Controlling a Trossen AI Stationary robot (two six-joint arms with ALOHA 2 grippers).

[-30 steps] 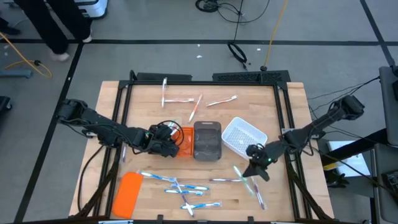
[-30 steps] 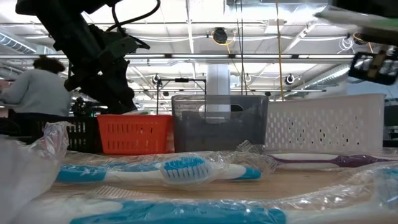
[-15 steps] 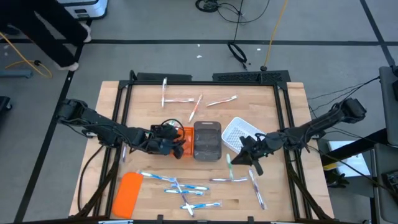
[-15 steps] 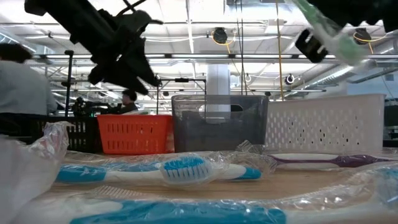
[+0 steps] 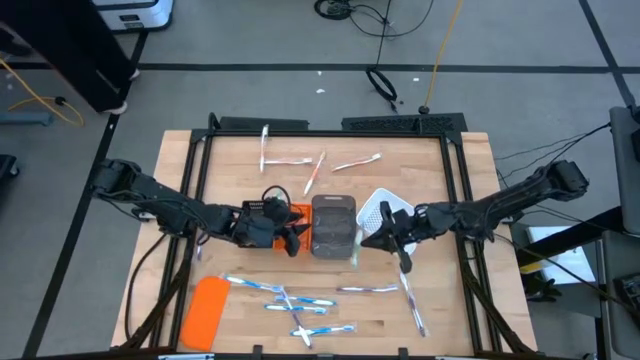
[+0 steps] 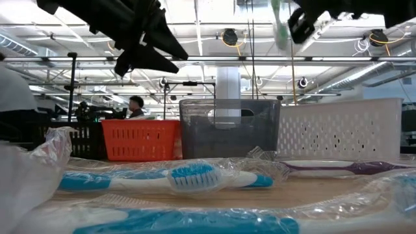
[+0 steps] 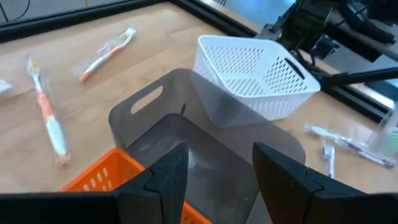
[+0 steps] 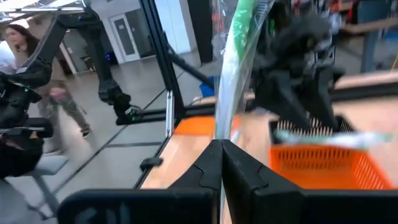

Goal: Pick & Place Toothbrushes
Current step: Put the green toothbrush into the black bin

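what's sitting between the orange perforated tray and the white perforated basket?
In the high view, the translucent grey plastic tray sits between the orange perforated tray and the white perforated basket. The low view shows the same order: orange, grey, white.

The scene is evenly and brightly lit from overhead; long ceiling light strips (image 6: 195, 60) show in the low view beyond the table. Shadows on the wooden table (image 5: 230, 150) are soft and short. In the low view the nearest wrapped toothbrushes (image 6: 175, 179) are soft and out of focus, with pale glare on their clear wrapping, and the arms overhead are dark silhouettes against the bright ceiling. In the right wrist view the green toothbrush (image 8: 239, 56) just ahead of the right gripper (image 8: 221, 152) is smeared by motion blur, as is the left gripper (image 8: 298, 68) beyond it. The left wrist view is sharp, its own fingers (image 7: 165, 180) slightly soft.
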